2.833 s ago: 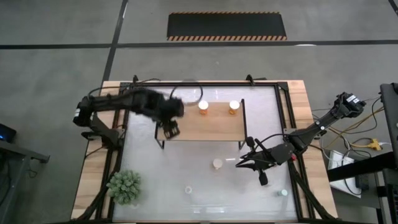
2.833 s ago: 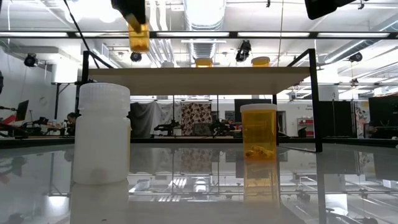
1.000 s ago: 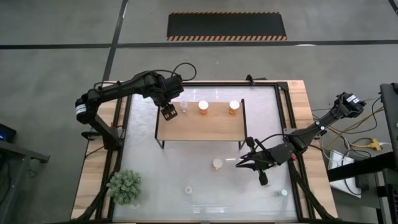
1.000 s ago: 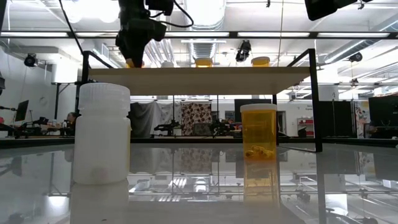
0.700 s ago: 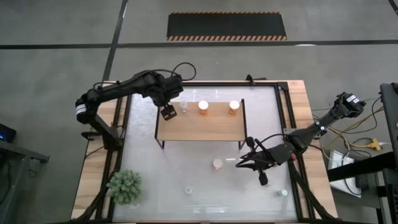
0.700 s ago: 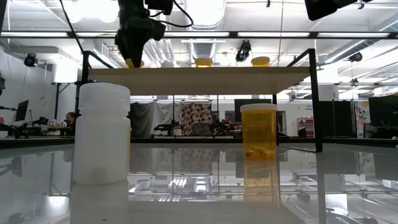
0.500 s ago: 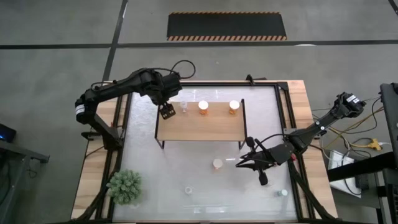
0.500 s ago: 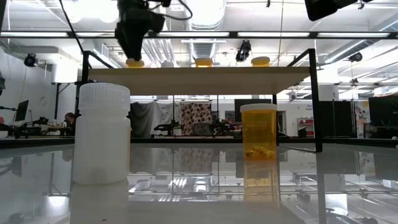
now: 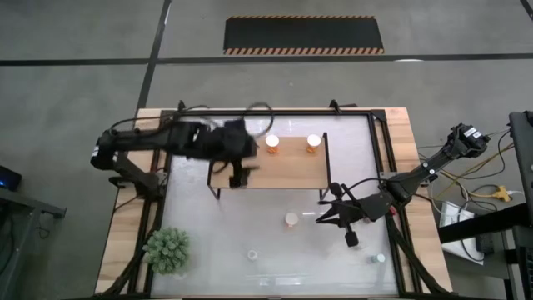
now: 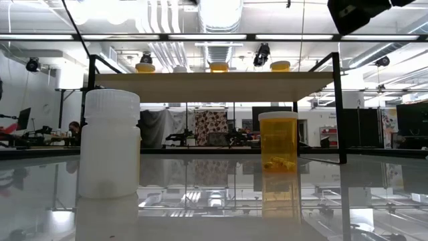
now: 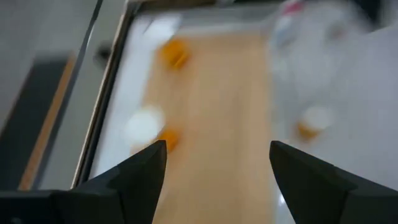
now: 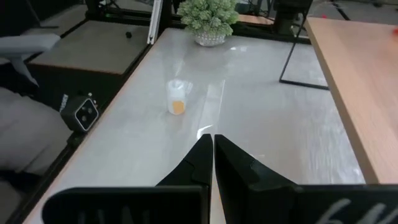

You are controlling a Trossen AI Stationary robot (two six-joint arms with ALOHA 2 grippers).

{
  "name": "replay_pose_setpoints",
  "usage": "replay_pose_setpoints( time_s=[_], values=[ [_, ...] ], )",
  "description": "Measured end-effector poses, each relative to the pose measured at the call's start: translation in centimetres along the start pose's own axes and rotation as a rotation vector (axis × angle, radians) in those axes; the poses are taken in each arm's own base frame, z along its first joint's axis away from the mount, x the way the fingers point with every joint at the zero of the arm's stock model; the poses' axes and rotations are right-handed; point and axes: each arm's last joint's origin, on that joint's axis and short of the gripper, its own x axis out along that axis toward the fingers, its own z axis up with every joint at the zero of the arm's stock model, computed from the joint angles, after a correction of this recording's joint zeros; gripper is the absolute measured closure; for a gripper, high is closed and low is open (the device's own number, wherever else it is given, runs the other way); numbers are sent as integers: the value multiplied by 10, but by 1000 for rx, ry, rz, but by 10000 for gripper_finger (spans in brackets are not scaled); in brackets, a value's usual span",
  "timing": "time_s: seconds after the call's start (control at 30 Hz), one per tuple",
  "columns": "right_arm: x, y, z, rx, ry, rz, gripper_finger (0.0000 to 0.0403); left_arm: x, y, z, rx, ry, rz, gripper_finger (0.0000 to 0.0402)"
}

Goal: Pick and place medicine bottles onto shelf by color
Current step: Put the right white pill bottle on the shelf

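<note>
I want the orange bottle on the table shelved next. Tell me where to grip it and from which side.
Grip the orange bottle around its round body just under the white cap, coming straight down from above. It stands upright and alone on the table, in front of the shelf, so the sides are free. The right gripper, fingers shut, is nearest and would need to open first.

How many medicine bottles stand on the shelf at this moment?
4, in a row along the far edge of the shelf: three orange bottles and a white one. The left arm may hide others.
</note>
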Motion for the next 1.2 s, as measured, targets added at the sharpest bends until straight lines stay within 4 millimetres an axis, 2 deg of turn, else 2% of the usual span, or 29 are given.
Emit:
replay_pose_setpoints(
  time_s=[0.2, 0.37, 0.53, 0.8, 1.0, 1.2],
  values=[
    [0, 0, 3, -54, -12, 2, 394, -4, -56, 10, 189, -197, -120, 134],
    [0, 1, 5, -51, -36, 4, 394, 5, -94, 0, 247, -266, -190, 134],
    [-1, 1, 9, 86, -74, 10, 390, 19, -123, -16, 269, -321, -242, 134],
    [-1, 1, 6, 275, -29, 20, 334, 31, -150, -37, 264, -363, -295, 134],
    [-7, 0, 14, 469, 153, -37, 282, 29, -158, -45, 282, -357, -299, 134],
    [-19, 0, 21, 676, 383, -114, 262, 17, -162, -50, 332, -355, -280, 134]
  ],
)
